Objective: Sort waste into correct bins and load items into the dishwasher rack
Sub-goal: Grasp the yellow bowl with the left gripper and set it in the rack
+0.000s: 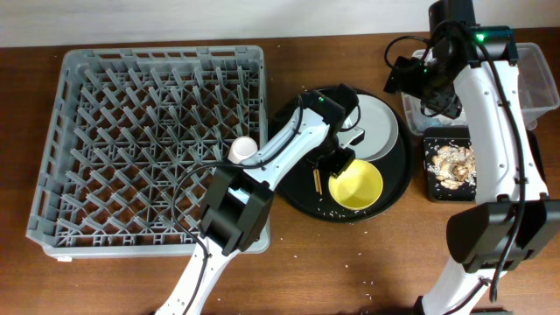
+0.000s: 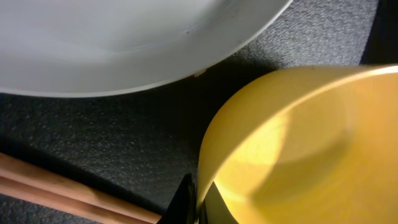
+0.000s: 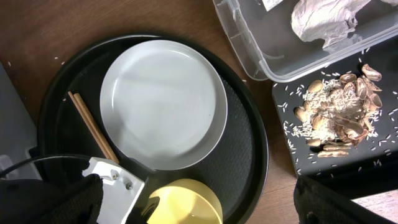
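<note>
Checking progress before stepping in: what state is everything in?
Pale grey round plate: empty, flat on round black tray.
Yellow bowl: upright, empty, on that tray.
Thin wooden chopsticks: lying beside the plate.
Clear plastic rectangular tub: holds crumpled white napkin.
Shallow black rectangular tray: holds brownish food scraps.
Grey plastic dishwasher rack: one small pale cup inside.
Left pincer: closed on bowl's rim.
Right pincer: open, empty.

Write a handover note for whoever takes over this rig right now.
Left gripper is closed on the rim of the yellow bowl on the round black tray.
Right gripper is open and empty, near the clear plastic tub.
Done: crumpled white napkin in the tub, brown food scraps in the shallow black rectangular tray.
To do: bowl, pale grey round plate and wooden chopsticks into the large grey dishwasher rack.
Cups not identifiable.
</note>
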